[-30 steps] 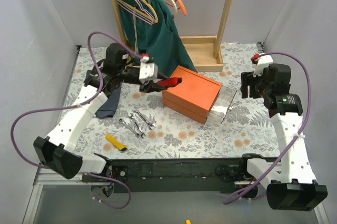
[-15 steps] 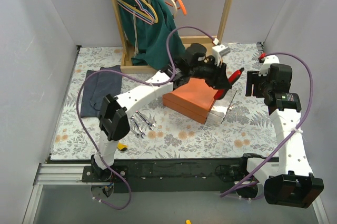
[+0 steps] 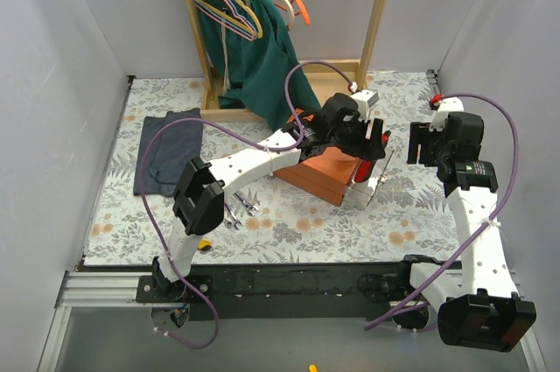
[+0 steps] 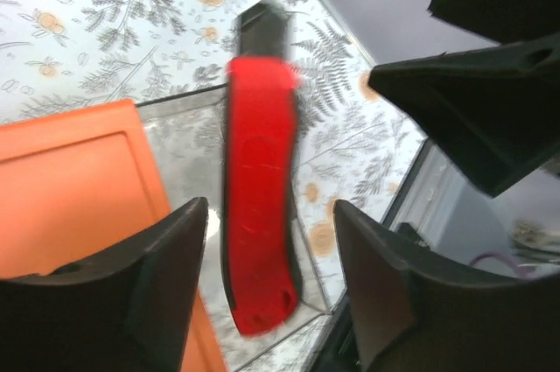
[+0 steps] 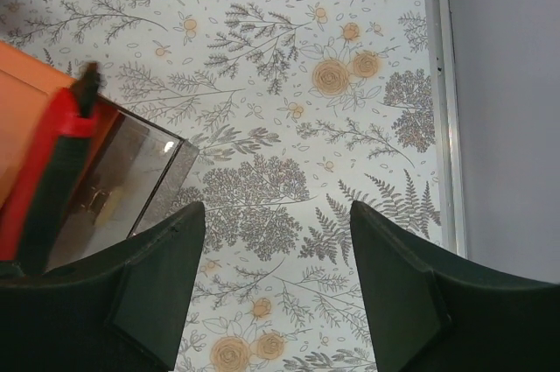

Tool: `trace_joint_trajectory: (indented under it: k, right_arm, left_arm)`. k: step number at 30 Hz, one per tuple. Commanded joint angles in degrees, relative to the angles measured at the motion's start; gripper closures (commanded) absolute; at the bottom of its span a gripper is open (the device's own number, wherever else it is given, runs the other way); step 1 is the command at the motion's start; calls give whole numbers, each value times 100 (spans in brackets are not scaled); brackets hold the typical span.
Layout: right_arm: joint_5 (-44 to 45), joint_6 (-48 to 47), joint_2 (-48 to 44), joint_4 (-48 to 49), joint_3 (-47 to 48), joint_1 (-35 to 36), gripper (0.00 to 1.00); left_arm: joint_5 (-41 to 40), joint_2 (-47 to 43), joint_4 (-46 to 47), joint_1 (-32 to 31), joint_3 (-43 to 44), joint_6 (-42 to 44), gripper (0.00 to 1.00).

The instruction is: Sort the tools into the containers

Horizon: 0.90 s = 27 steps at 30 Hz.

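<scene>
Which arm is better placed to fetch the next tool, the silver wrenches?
Probably left. The wrenches lie on the left arm's side of the orange box, and the left pincer is open. The right pincer is beyond the box, farther away.

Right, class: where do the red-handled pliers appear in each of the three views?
Top external: right of centre, red-handled pliers at the clear drawer.
Left wrist: pliers mid-picture.
Right wrist: pliers at the left edge.
Shared landmark: the clear drawer, beside them in all three.

Left arm [image 3: 254, 157] stretched rightward; right arm [image 3: 477, 214] upright.
Left pincer [image 4: 269, 206] and right pincer [image 5: 276, 214] both gape, near each other.
</scene>
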Motion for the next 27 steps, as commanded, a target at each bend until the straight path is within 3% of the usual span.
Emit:
trace_joint_trajectory:
  k: [1, 4, 9, 12, 13, 15, 18, 19, 20, 22, 27]
  right_arm:
    - [29, 141, -139, 277, -98, -23, 25]
    - [3, 167, -95, 304, -98, -23, 25]
    - [-67, 159, -24, 313, -54, -23, 25]
    - [-190, 36, -59, 321, -54, -23, 25]
    - [-208, 1, -77, 339, -80, -23, 25]
    - [-252, 0, -103, 383, -150, -23, 25]
    - [-270, -8, -130, 427, -256, -23, 25]
    - [-444, 0, -121, 427, -265, -32, 25]
    - [-489, 18, -121, 444, -282, -23, 25]
    - [-708, -17, -95, 418, -309, -32, 25]
    - [-1016, -105, 28, 366, -300, -23, 25]
  left_arm:
    - [-61, -237, 67, 11, 101, 133, 29]
    - [237, -429, 172, 55, 277, 555, 18]
    - [597, -1070, -82, 370, 67, 1414, 14]
    - [1273, -1957, -328, 1072, -729, 2125, 11]
    - [1650, -2430, -528, 1571, -951, 2390, 11]
    - [1689, -2872, -845, 2004, -1687, 3092, 9]
    - [2171, -3672, -2012, 2822, -2340, 5164, 8]
    - [2233, -4065, -2825, 3102, -2777, 6414, 8]
    - [2199, -4278, -3242, 3218, -3008, 7088, 9]
    - [1980, -4891, -4303, 3507, -3814, 8179, 9]
    - [1110, -5738, -5372, 4036, -5328, 10476, 16]
